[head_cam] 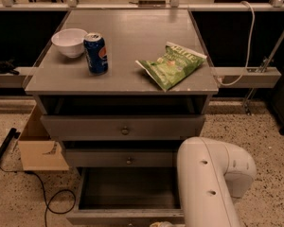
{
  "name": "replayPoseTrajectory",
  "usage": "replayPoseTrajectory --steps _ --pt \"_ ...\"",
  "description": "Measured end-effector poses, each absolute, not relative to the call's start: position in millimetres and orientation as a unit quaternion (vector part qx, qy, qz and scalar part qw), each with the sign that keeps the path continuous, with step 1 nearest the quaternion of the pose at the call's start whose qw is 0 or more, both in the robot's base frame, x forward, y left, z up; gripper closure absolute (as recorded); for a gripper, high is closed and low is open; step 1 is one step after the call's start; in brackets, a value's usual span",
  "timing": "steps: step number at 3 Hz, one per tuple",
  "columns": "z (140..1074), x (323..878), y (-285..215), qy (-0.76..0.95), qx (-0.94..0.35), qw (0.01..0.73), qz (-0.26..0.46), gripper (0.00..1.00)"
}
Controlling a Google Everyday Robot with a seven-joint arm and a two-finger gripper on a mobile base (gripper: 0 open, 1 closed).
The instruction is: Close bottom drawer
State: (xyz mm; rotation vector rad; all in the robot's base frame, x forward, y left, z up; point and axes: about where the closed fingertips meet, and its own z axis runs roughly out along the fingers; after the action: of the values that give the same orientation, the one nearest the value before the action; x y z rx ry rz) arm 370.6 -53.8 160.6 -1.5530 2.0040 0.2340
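Speckled terrazzo floor (pixel 270 141) around a grey three-drawer cabinet, with dark recesses and pale rails behind. On the flat grey surface (pixel 137 27): white bowl (pixel 69 42) at the back left, blue soda can (pixel 95 53) upright just beside it to the right, green chip bag (pixel 171 64) lying flat towards the right front corner, well apart from the can. Past the right edge of the surface, a white cable (pixel 246 37) looping down.

At the very bottom edge of view, the gripper (pixel 160 224), just at the front of the bottom drawer (pixel 128 190) and nearly all cut off. It is clenched; cannot tell whether touching anything. At lower right, a bulky white arm (pixel 208 183) covering the right part of the bottom drawer.

Bottom drawer lowest in the cabinet, pulled well out towards the camera, dark box open to view. Above it the middle drawer (pixel 113 158) with a small round knob. Higher still the top drawer (pixel 85 126), standing out slightly with a dark gap over it. Left of the cabinet, a cardboard box (pixel 40 148) on the floor, with a black cable (pixel 46 205) curling below it.
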Motion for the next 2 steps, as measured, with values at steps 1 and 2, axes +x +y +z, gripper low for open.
replayPoseTrajectory --steps 1,2 --pt "159 383 -51 0.752 -0.579 0.305 0.081 1.00" --pt "164 398 -46 0.748 -0.576 0.320 0.075 1.00"
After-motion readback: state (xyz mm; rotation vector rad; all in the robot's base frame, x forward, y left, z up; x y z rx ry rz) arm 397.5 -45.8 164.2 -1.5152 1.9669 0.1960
